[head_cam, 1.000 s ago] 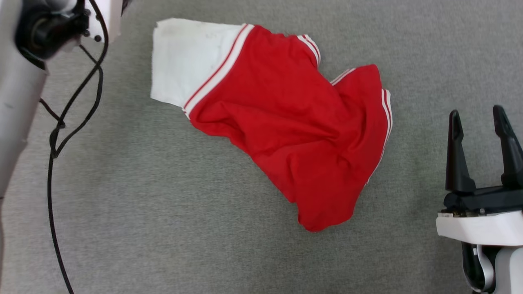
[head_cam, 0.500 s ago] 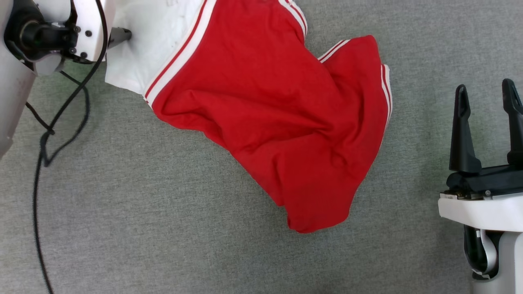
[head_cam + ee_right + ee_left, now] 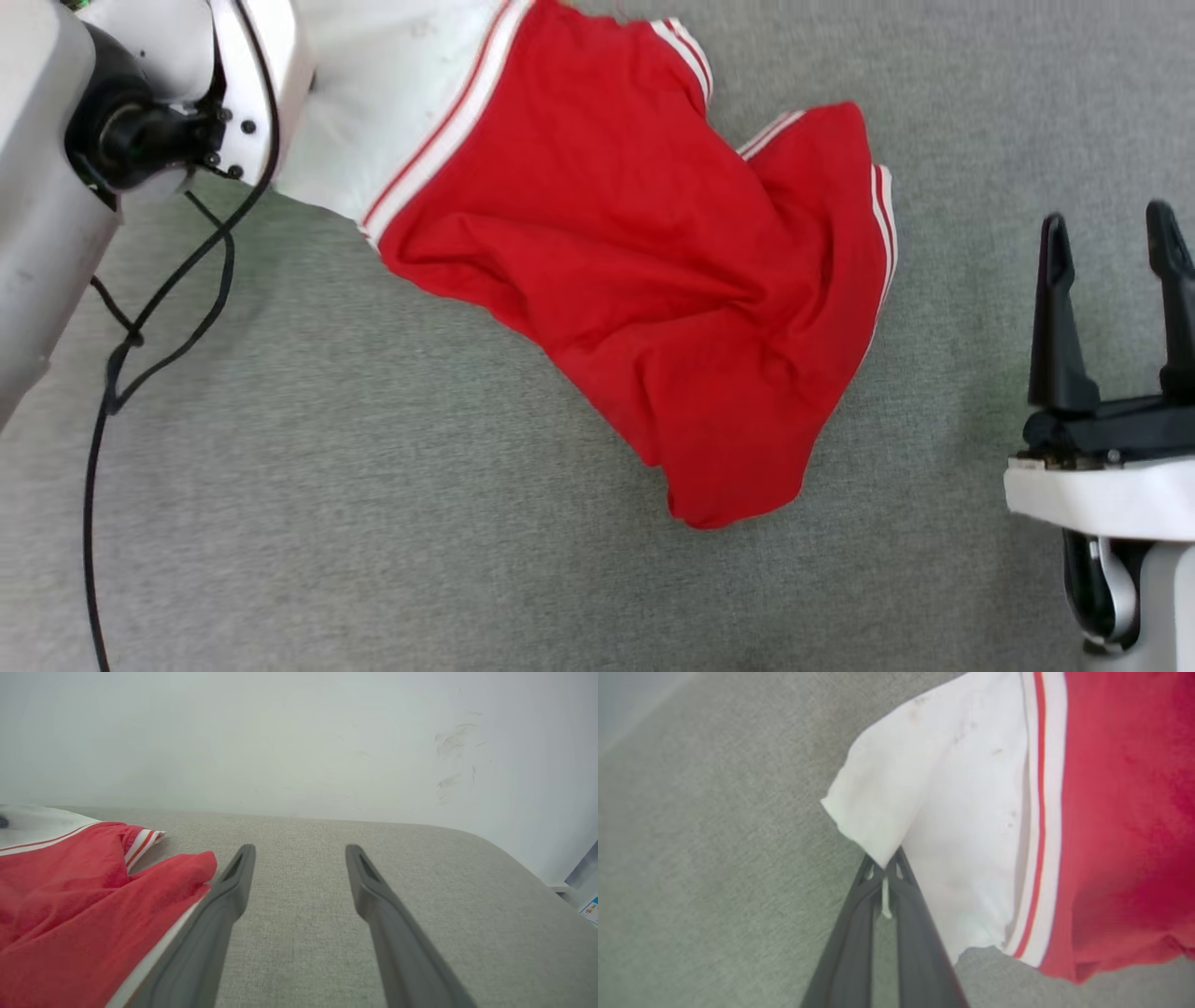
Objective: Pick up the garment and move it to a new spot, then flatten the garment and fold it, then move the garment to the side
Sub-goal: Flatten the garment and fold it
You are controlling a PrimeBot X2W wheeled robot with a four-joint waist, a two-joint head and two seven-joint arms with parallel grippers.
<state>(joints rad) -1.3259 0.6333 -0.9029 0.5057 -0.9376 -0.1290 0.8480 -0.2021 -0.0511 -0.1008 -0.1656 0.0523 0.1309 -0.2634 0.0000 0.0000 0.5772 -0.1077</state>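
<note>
One red jersey [image 3: 635, 280] lies crumpled on the grey counter [image 3: 373, 485] in the head view, with the right pincer [image 3: 1108, 229] spread wide and well clear of it. Left wrist view: the left pincer [image 3: 886, 861] is clamped on the white sleeve [image 3: 934, 793] hem, the striped trim [image 3: 1041, 812] alongside. Right wrist view: fingers [image 3: 233, 882] apart, the jersey just to their left, a pale wall [image 3: 280, 742] behind.

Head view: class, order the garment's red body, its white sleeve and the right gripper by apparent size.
Largest: red body.
Then white sleeve and right gripper: alike, gripper nearer the camera, so unranked.
</note>
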